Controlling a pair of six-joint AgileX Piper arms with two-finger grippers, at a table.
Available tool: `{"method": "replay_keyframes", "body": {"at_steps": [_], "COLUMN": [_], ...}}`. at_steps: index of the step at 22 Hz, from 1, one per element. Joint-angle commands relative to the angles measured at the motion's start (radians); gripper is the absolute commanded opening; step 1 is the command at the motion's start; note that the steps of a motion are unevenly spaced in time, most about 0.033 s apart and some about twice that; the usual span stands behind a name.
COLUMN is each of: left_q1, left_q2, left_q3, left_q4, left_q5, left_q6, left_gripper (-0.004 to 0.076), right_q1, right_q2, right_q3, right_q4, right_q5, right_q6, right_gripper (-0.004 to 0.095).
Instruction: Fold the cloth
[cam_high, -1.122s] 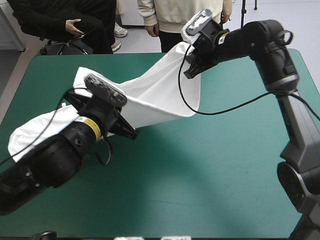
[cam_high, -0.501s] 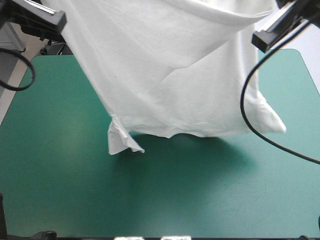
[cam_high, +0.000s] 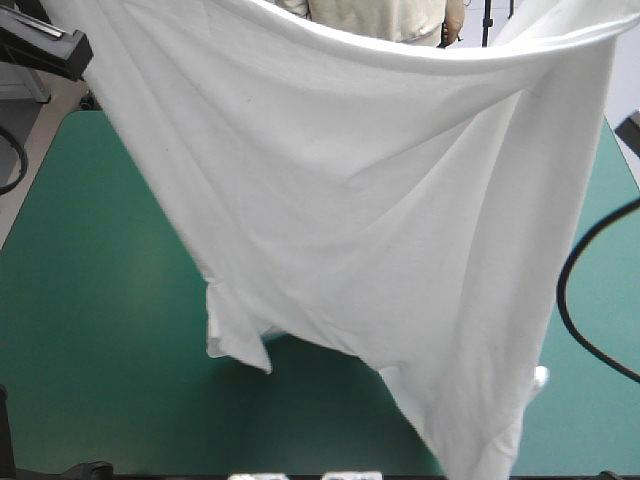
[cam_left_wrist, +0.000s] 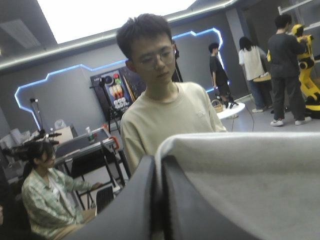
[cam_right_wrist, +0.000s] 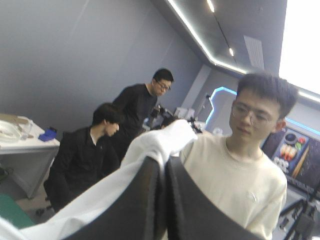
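Above the teal-green worktop (cam_high: 90, 330), the white short-sleeved T-shirt (cam_high: 380, 220) hangs wider than before, pinched by left tool (cam_left_wrist: 159, 160) and right tool (cam_right_wrist: 162, 161): ready for laying flat.

No writing, label, brand, number or sign can be read in any of the views.
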Motion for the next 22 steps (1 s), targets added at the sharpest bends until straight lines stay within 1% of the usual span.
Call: {"method": "replay_keyframes", "body": {"at_steps": [1,2,3,4,6,7,9,10,11,12,14,16,18,20,22], "left_q1": [-0.006,-0.006,0.003,0.022,0.157,0.231,0.425,0.548,0.606,0.686,0.738,0.753,0.751,0.751,0.751], "left_q2": [0.030,0.041,0.067,0.085,0.147,0.167,0.211,0.245,0.262,0.272,0.271,0.269,0.269,0.269,0.271], "left_q3": [-0.010,-0.010,-0.010,-0.010,0.013,0.032,0.093,0.098,0.098,0.098,0.098,0.093,0.074,0.068,0.068], "left_q4": [0.232,0.266,0.290,0.279,0.133,0.063,-0.123,-0.271,-0.379,-0.486,-0.501,-0.451,-0.403,-0.383,-0.387], "left_q5": [-0.015,-0.015,-0.042,-0.061,-0.116,-0.144,-0.323,-0.478,-0.624,-0.787,-0.943,-1.005,-1.022,-0.992,-0.900], "left_q6": [-0.132,-0.162,-0.198,-0.198,-0.254,-0.256,-0.307,-0.305,-0.301,-0.292,-0.235,-0.211,-0.206,-0.206,-0.206], "left_gripper": [-0.0017,-0.0017,-0.0017,-0.0017,-0.0017,-0.0017,-0.0016,-0.0016,-0.0017,-0.0017,-0.0017,-0.0017,-0.0017,-0.0017,-0.0017], "right_q1": [-0.003,-0.003,-0.003,-0.003,-0.003,-0.003,-0.003,-0.003,-0.003,-0.003,-0.003,-0.003,-0.003,-0.003,-0.003], "right_q2": [0.054,0.066,0.102,0.118,0.199,0.225,0.280,0.302,0.312,0.316,0.311,0.301,0.299,0.299,0.301], "right_q3": [0.051,0.066,0.100,0.111,0.133,0.133,0.131,0.131,0.131,0.130,0.130,0.118,0.105,0.102,0.102], "right_q4": [-0.121,-0.131,-0.148,-0.149,-0.151,-0.151,-0.150,-0.152,-0.151,-0.152,-0.152,-0.152,-0.152,-0.150,-0.158], "right_q5": [-0.032,-0.032,-0.049,-0.057,-0.090,-0.109,-0.189,-0.301,-0.417,-0.571,-0.756,-0.806,-0.810,-0.784,-0.720], "right_q6": [0.051,0.058,0.058,0.062,0.083,0.083,0.084,0.084,0.084,0.084,0.063,0.036,0.019,0.019,0.019], "right_gripper": [-0.0006,-0.0008,-0.0018,-0.0017,-0.0018,-0.0018,-0.0018,-0.0017,-0.0017,-0.0017,-0.0017,-0.0018,-0.0018,-0.0018,-0.0017]}}
